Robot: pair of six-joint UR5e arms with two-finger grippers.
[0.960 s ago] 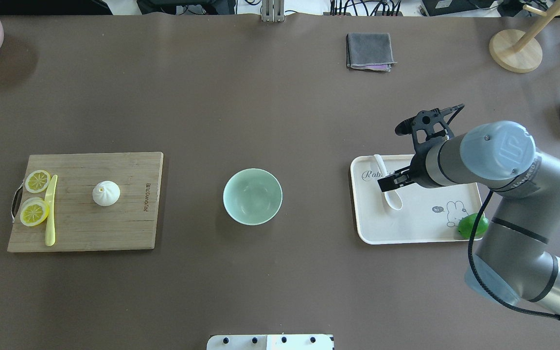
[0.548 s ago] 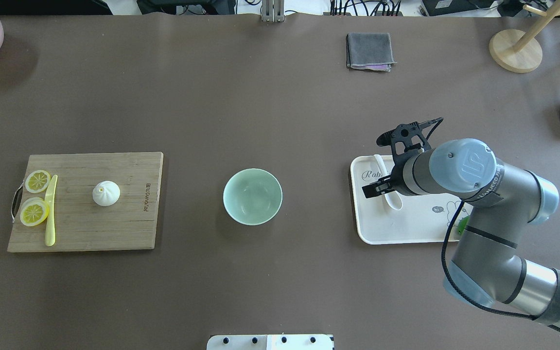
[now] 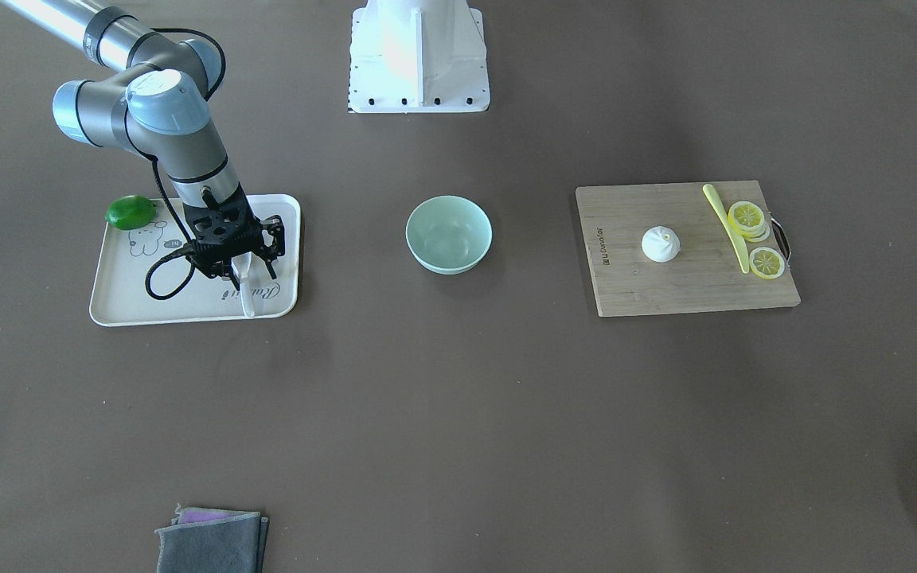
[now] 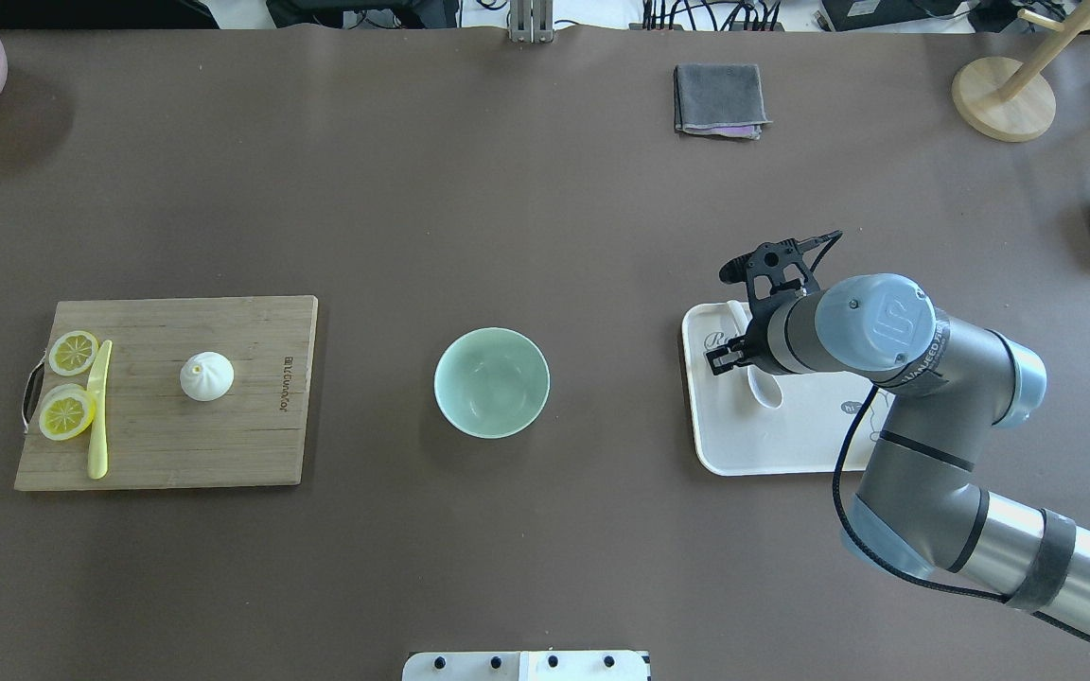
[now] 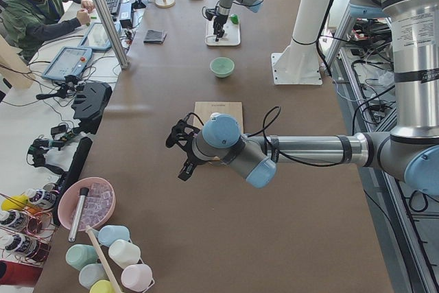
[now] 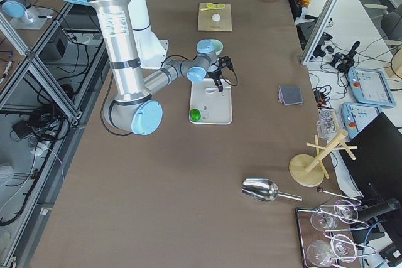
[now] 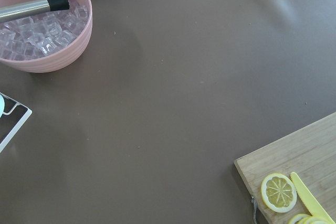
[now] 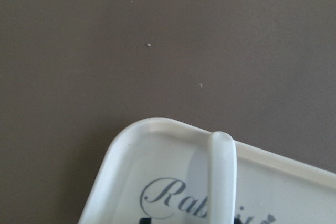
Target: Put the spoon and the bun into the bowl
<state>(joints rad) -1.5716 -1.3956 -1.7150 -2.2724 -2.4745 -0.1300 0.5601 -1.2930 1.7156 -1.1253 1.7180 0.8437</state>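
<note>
Spoon (image 4: 765, 389) flat on white tray (image 4: 725, 445), handle tip propped on the far rim, scoop nearer the robot. Right gripper (image 3: 247, 267) low over the handle, jaws seemingly parted to either side, nothing gripped yet. Best to drop squarely, pinch the thick handle mid-length and lift straight before swinging to bowl (image 4: 491, 382), well apart; bun (image 4: 206, 376) on board (image 4: 223, 445). Handle on rim seen only from the right wrist; finger spread seen from the front, fingers also visible overhead. Left gripper (image 5: 178, 154): open

The bowl (image 4: 492, 382) sits between the bun (image 4: 206, 375) on the board (image 4: 223, 435) and the spoon (image 4: 765, 387) on the tray (image 4: 763, 441).
</note>
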